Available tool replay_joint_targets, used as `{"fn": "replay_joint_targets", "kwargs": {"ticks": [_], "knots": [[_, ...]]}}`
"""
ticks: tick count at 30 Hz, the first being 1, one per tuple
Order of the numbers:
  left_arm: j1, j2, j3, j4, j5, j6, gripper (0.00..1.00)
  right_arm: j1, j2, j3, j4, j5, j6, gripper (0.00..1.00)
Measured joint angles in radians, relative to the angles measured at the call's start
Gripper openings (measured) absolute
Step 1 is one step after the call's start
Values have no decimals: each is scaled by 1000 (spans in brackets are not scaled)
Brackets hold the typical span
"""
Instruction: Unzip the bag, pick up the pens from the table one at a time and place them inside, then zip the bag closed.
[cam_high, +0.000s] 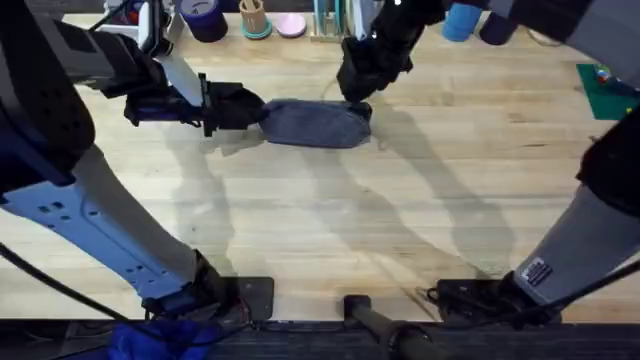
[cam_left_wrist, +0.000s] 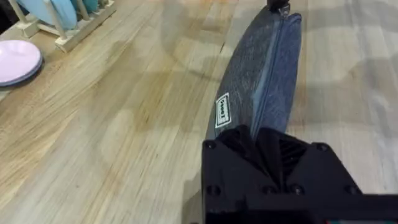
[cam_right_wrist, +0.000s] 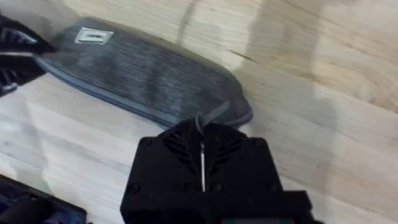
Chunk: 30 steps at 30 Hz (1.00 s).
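The blue-grey bag (cam_high: 315, 123) lies lengthwise on the wooden table (cam_high: 330, 220), its zipper running along the top (cam_left_wrist: 273, 68). My left gripper (cam_high: 255, 112) is shut on the bag's left end, beside a small white label (cam_left_wrist: 222, 111). At the opposite end, my right gripper (cam_high: 355, 98) is shut on the grey zipper pull (cam_right_wrist: 214, 115), which sticks out from between the black fingers (cam_right_wrist: 180, 155). The pens are out of view.
Along the table's far edge stand a dark blue cup (cam_high: 205, 18), a wooden holder (cam_high: 253, 18), a pink plate (cam_left_wrist: 15, 59), a dish rack (cam_left_wrist: 68, 18) and a light blue cup (cam_high: 462, 20). A green mat (cam_high: 608, 90) lies at the right edge.
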Motion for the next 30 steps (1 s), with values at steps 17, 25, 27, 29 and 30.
{"fn": "replay_joint_targets", "kwargs": {"ticks": [17, 25, 27, 29, 30], "knots": [[-14, 0, 0, -1, 0, -15, 43, -126, -183, -277, 132, -73, -8, 35], [-14, 0, 0, -1, 0, -18, 43, -165, -183, -359, 181, -89, -11, 35], [-14, 0, 0, -1, 0, -18, 42, -196, -183, -412, 229, -115, -11, 35], [-14, 0, 0, -1, 0, -22, 42, -201, -183, -429, 242, -122, -11, 35], [-14, 0, 0, -1, 0, -28, 43, -202, -183, -438, 249, -124, -11, 35]]}}
